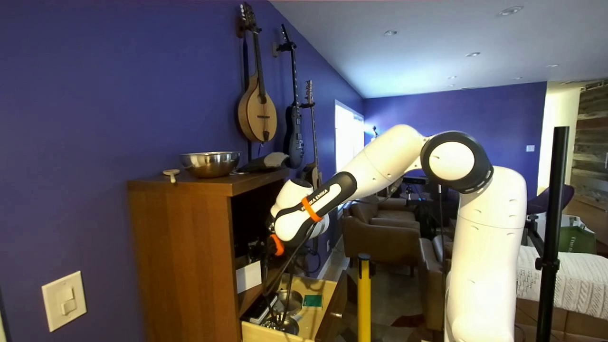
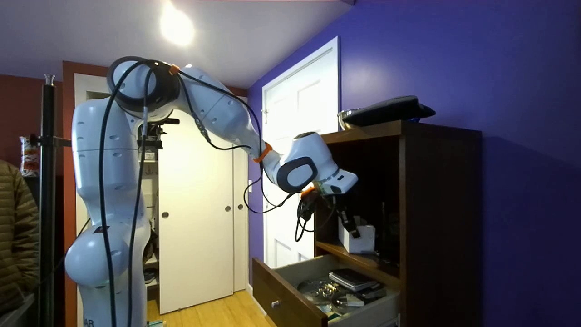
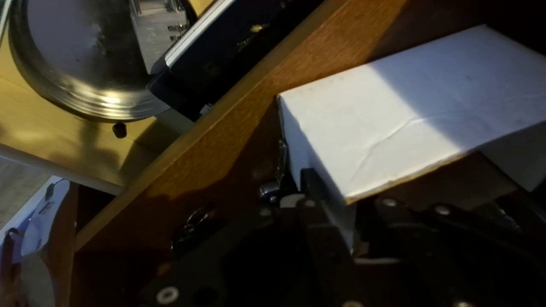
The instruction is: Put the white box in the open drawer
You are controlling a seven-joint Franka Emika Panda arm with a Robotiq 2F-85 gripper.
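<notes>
The white box (image 3: 396, 111) rests on the shelf of the brown cabinet above the drawer. It also shows in both exterior views (image 1: 249, 277) (image 2: 363, 240). My gripper (image 3: 339, 204) reaches into the cabinet with its fingers close together, one on each side of the box's near end wall. It looks shut on that wall. The right finger's tip is partly hidden under the box's top. In an exterior view a black finger (image 2: 352, 229) lies against the box. The open drawer (image 1: 275, 334) of pale wood sticks out below; it also shows in the wrist view (image 3: 42, 143).
The drawer holds round metal tins (image 3: 64, 55), dark notebooks (image 2: 352, 278) and a green card (image 1: 312, 300). The shelf's front edge (image 3: 239, 102) lies between box and drawer. Small items lie by the gripper. A yellow post (image 1: 364, 299) stands beside the drawer; cables hang from the wrist.
</notes>
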